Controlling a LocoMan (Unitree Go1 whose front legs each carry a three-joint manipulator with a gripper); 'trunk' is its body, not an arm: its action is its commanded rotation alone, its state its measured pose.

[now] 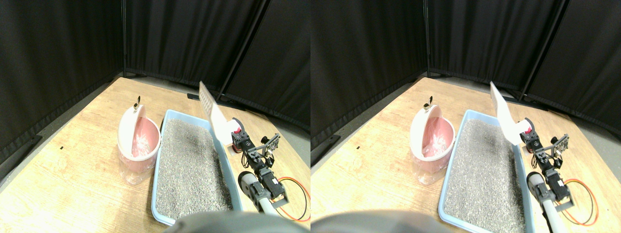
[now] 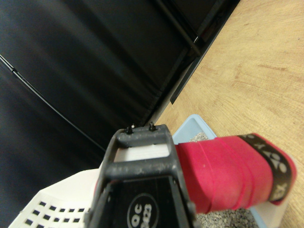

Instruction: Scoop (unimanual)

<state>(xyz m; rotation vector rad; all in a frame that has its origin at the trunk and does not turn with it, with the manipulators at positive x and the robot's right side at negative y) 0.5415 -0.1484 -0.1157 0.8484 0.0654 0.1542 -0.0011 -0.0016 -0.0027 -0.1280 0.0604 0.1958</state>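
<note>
Stereo pair view: no readable labels, light blue tray (image 1: pixel 167 119) full of grey litter (image 1: pixel 191 160) on wooden tabletop (image 1: pixel 73 165), pink bin (image 1: pixel 140 145) beside it holding crumpled clear liner, white slotted scoop (image 1: pixel 213 116) raised above tray's right rim, right tool (image 1: pixel 236 137) clenched on its handle; wrist view: red-wrapped handle (image 2: pixel 228 173) beside jaw, white lettering on its black band unreadable.

The right manipulator (image 1: pixel 259 170) is a chain of black, box-shaped servo modules joined by black brackets, running from the near right toward the far side of the scene. At its near end a light grey cylindrical link (image 1: pixel 252 187) with a rounded cap connects to the chain. A grey metal bracket (image 1: pixel 281 196) sits at the right of the nearest module. Orange and black cables (image 1: pixel 301 194) loop out to the right. A small black toothed bracket (image 1: pixel 271 141) projects to the right further along. In the wrist view the jaw is a dark, matte, open rectangular frame (image 2: pixel 142 152) with two small screw heads (image 2: pixel 141 127) on its outer edge.
</note>
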